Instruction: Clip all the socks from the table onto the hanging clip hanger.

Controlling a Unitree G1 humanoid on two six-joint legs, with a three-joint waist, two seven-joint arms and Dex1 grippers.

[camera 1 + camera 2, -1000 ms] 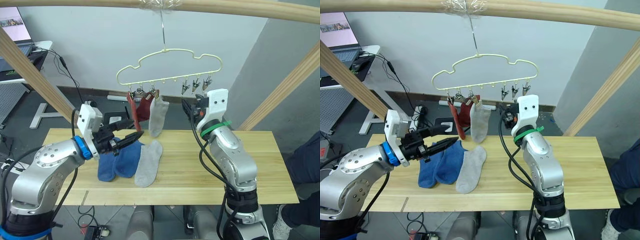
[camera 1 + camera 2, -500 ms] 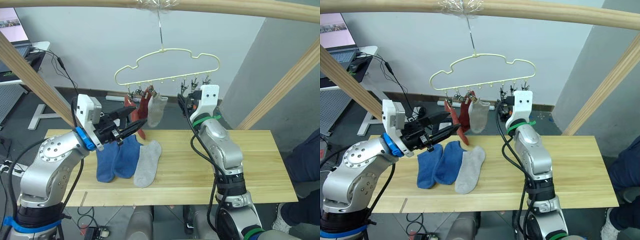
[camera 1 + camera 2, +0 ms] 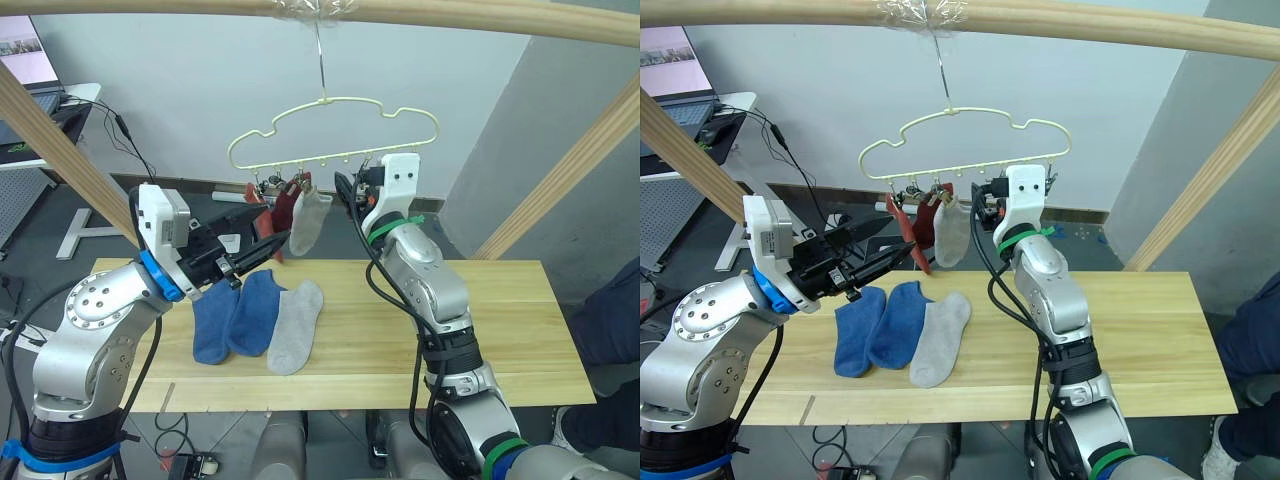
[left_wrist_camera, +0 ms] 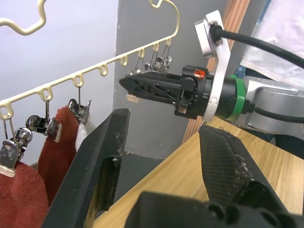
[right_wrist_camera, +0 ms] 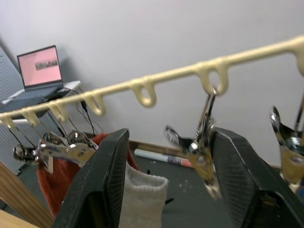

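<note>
Pale wall and thick round wooden frame poles (image 3: 60, 140) behind, with the long light-yellow plank table (image 3: 500, 320) down below. Hanging over it from a metal hook is the thin pale-yellow wire clip hanger (image 3: 335, 135) with the cloud outline.

Right gripper (image 3: 343, 190) is raised to the hanger's row of clips, fingers spread wide, gripping nothing. In its wrist view one small grey metal clip (image 5: 202, 152) dangles between the two pads (image 5: 109, 190). Just beside it, toward the other arm, hang a light grey knit sock (image 3: 308, 222) and two rust red socks (image 3: 280, 212), already clipped.

Left gripper (image 3: 258, 238) sits just below and beside those red socks, jaws apart, empty too.

Beneath the left gripper, flat on the table, lie two blue ankle socks (image 3: 235, 315) and a second light grey sock (image 3: 295, 325), side by side and touching.
</note>
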